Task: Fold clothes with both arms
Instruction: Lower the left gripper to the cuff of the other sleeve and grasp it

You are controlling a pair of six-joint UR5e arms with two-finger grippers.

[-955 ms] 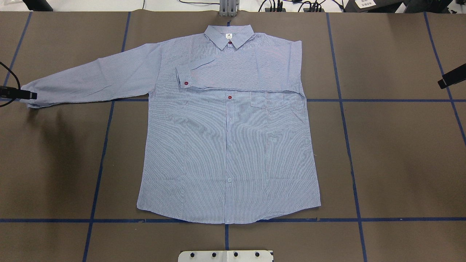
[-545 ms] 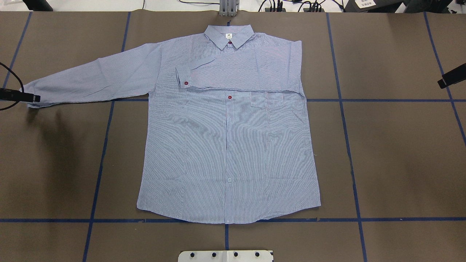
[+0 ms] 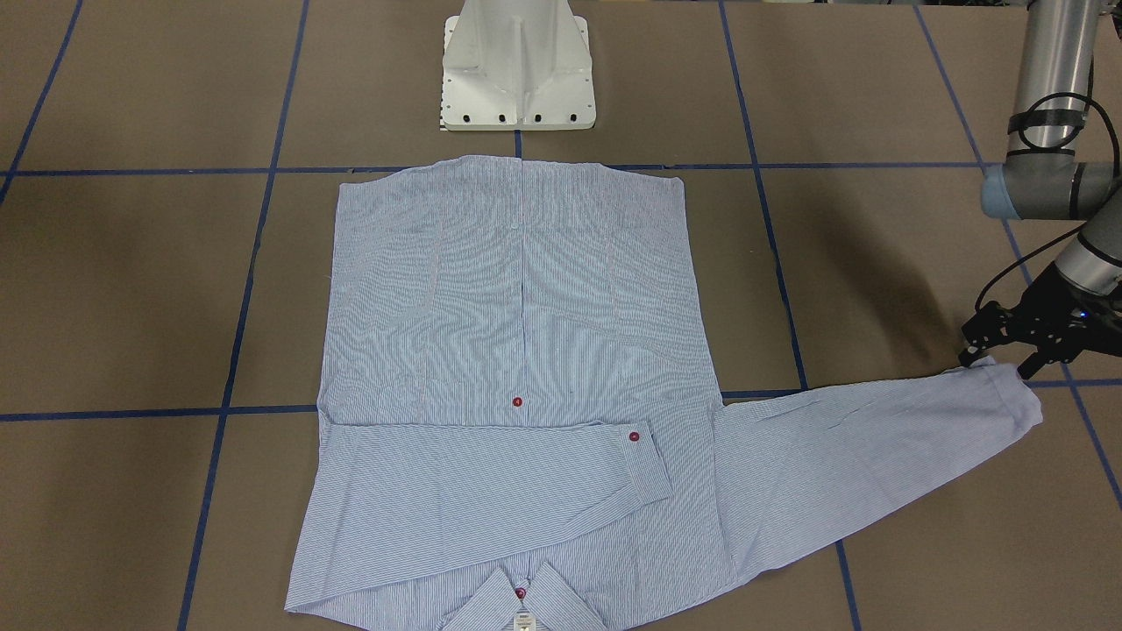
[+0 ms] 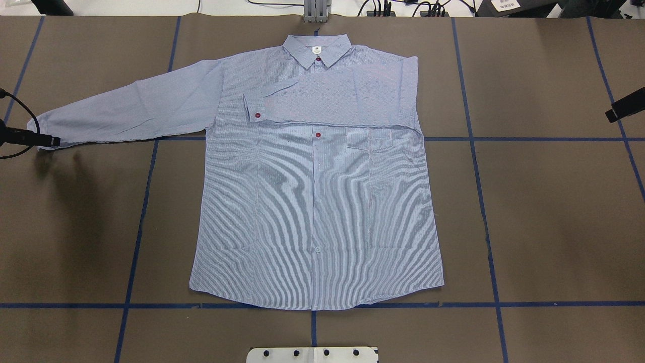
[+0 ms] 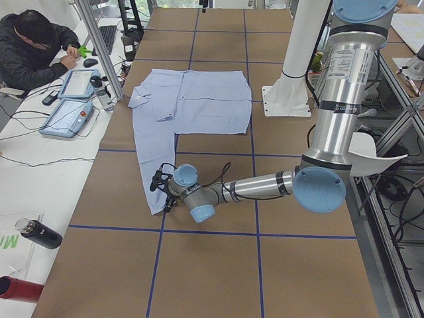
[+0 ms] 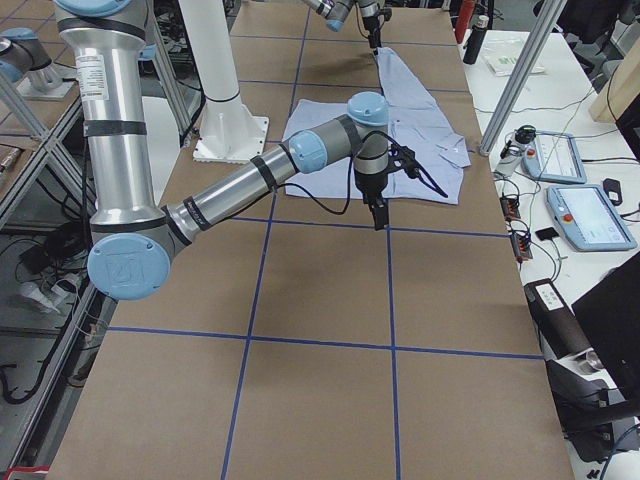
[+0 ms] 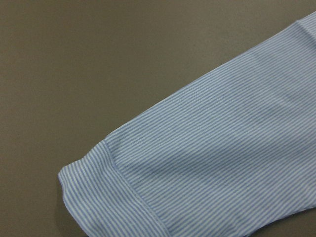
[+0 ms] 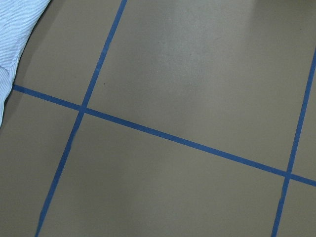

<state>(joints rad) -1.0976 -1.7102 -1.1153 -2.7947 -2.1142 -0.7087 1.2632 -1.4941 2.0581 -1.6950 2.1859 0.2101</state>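
The light blue, finely white-striped shirt (image 4: 317, 201) lies flat and front up in the middle of the desk (image 4: 544, 212), with its collar (image 4: 317, 50) away from the robot. One sleeve (image 4: 332, 98) is folded across the chest, and its cuff shows a dark red button (image 4: 258, 115). The other sleeve (image 4: 126, 108) stretches out sideways. The left gripper (image 3: 995, 359) is spread wide at that sleeve's cuff. The right gripper (image 4: 624, 109) is over bare desk; it is spread wide too.

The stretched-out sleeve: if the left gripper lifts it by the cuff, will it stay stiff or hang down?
Probably floppy: the stretched-out sleeve lies flat with soft wrinkles, and the other sleeve lies folded flat over the chest. The fabric looks thin and light, so the cuff would likely lift easily while the rest sags and drags behind.
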